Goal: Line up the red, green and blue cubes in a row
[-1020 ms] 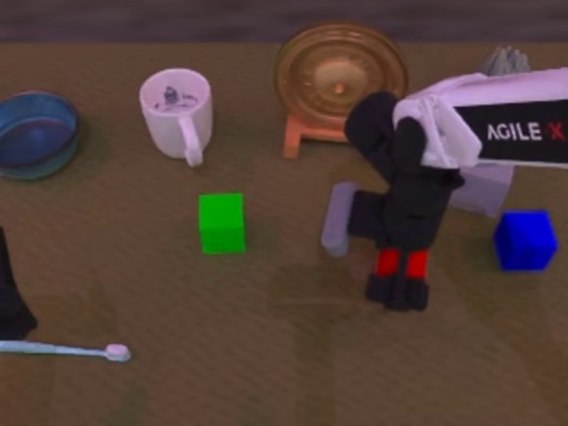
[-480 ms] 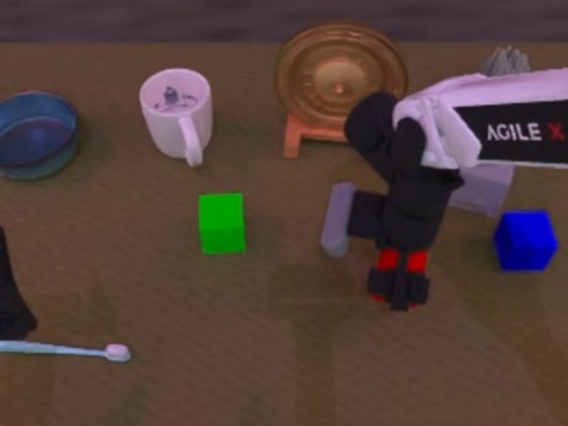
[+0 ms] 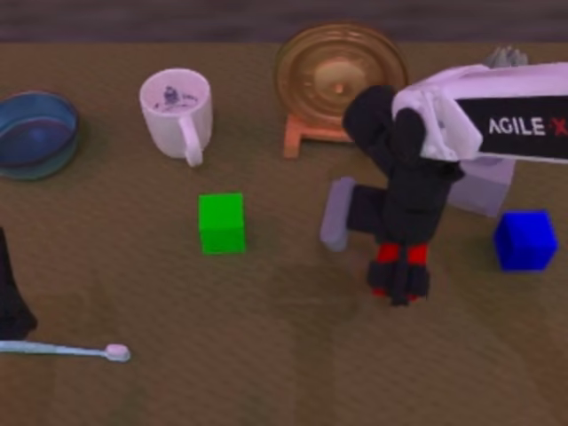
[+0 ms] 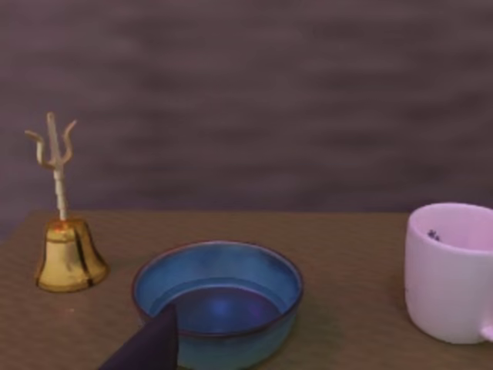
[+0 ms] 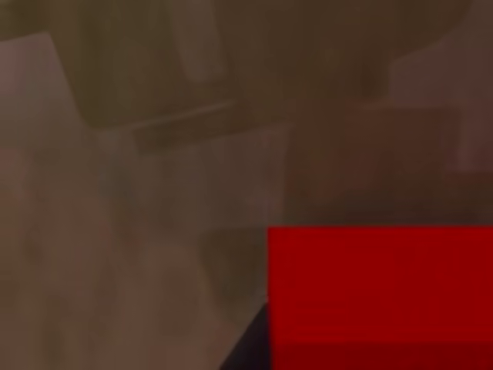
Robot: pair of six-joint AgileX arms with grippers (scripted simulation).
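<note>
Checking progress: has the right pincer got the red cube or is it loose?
Held: the right pincer is shut on the red cube, red showing between its dark fingers.

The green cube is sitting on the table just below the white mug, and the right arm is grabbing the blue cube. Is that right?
Not quite. The green cube does sit below the white mug, but the right gripper is on the red cube, not the blue one. The top view shows red between its fingers, while the blue cube sits alone further right.
</note>
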